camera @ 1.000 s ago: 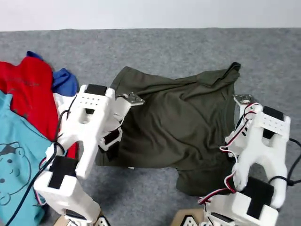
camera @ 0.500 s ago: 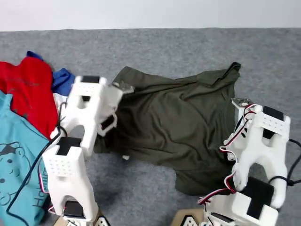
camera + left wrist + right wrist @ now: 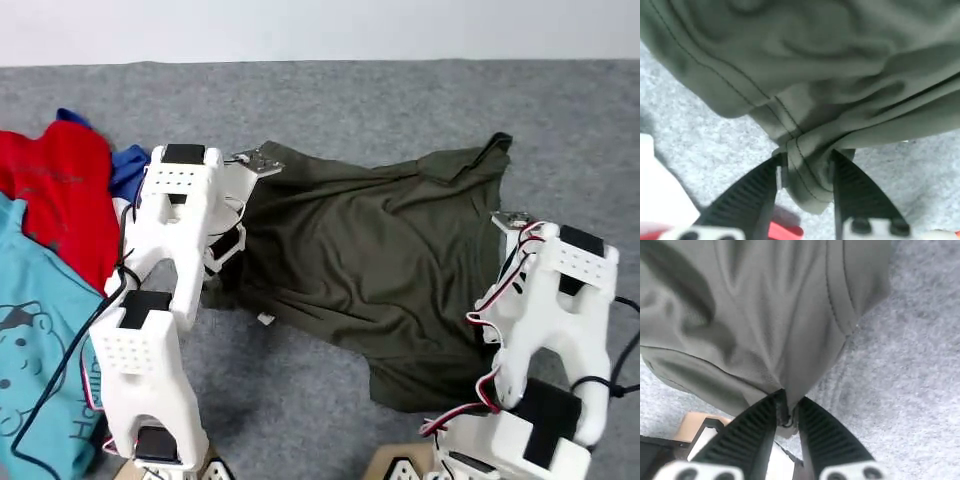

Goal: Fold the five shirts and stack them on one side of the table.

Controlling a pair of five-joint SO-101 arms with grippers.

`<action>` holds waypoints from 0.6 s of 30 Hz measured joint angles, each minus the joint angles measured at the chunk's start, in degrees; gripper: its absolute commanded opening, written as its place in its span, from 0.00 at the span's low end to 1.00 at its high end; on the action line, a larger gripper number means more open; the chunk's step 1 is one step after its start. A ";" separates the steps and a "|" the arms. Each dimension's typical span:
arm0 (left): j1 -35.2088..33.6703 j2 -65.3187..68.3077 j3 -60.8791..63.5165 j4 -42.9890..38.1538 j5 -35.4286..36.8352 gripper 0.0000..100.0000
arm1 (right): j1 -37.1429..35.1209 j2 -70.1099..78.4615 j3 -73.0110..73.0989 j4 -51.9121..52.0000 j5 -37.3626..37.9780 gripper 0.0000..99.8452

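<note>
Left gripper (image 3: 805, 167) is still part open around the olive shirt edge, right gripper (image 3: 788, 407) pinches the shirt (image 3: 380, 260); lift evenly, hold cloth taut, avoid bunching.

Bare grey tabletop (image 3: 400, 100) runs along the far edge and, nearer, between the two arm bases. The olive shirt (image 3: 380, 270) covers the middle; the red shirt (image 3: 60, 190), blue shirt (image 3: 136, 172) and teal shirt (image 3: 30, 330) crowd the left side.
</note>
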 measured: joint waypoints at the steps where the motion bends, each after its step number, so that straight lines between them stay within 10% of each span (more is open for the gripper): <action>1: 0.00 0.00 0.18 0.00 0.00 0.15 | 0.00 0.00 0.00 0.00 0.00 0.01; 18: 1.05 -19.34 25.23 -0.35 -5.36 0.15 | 0.00 0.00 0.00 0.00 0.00 0.01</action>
